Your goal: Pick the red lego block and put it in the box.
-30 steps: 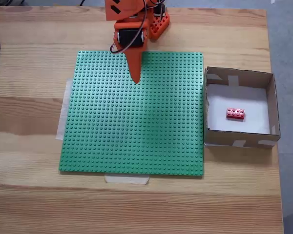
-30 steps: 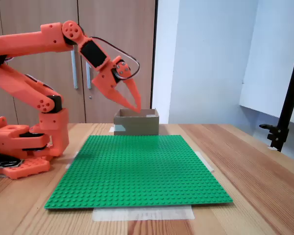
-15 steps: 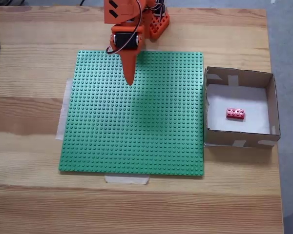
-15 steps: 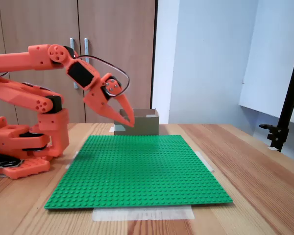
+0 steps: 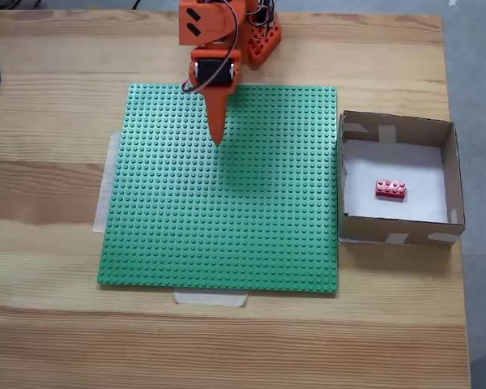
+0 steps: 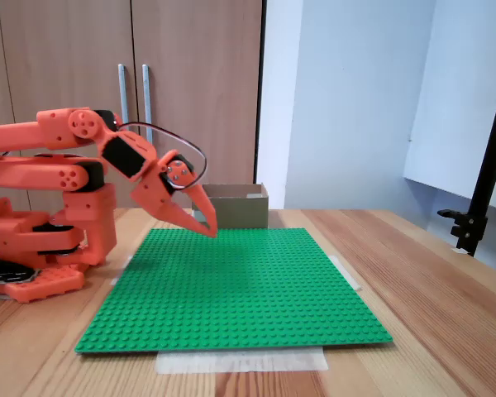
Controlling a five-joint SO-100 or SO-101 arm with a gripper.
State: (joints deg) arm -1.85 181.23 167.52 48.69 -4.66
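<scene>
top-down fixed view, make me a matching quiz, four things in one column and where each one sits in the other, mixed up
Things:
1. red lego block
2. box
3. green baseplate
4. hand

Places:
A. taped flat in the middle of the table
B. on the white floor inside the box
C. over the upper part of the baseplate, tips together, holding nothing
D. right of the baseplate, against its right edge

Pairs: 1-B, 2-D, 3-A, 4-C
</scene>
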